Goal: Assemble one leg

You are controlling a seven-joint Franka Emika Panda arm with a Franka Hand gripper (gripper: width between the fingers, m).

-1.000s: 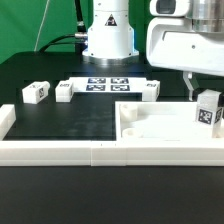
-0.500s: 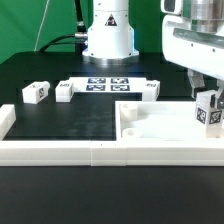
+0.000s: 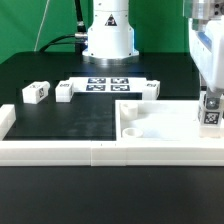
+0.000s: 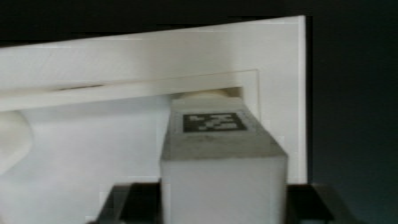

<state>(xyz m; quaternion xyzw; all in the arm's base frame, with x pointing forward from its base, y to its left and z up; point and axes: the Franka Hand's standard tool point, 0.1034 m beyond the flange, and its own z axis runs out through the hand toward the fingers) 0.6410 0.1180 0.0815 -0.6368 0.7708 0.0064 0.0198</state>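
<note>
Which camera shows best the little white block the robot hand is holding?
The wrist view. There the leg fills the middle of the picture, its square tag facing the camera, on the white panel. The exterior view shows the leg only small at its right edge, under the hand.

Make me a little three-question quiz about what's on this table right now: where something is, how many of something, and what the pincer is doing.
1. Where is the leg that the pincer holds?
A. On the large white panel, at the exterior view's right
B. On the marker board
C. On the green backdrop

2. How many loose small white blocks lie on the black table?
A. None
B. Three
C. Seven

3. What is the pincer's state?
A. Wide open, empty
B. Shut on the leg
C. Out of sight

Answers: 1 A, the leg stands at the panel's right end. 2 B, blocks at and. 3 B, the wrist view shows the leg gripped between its fingers.
</note>
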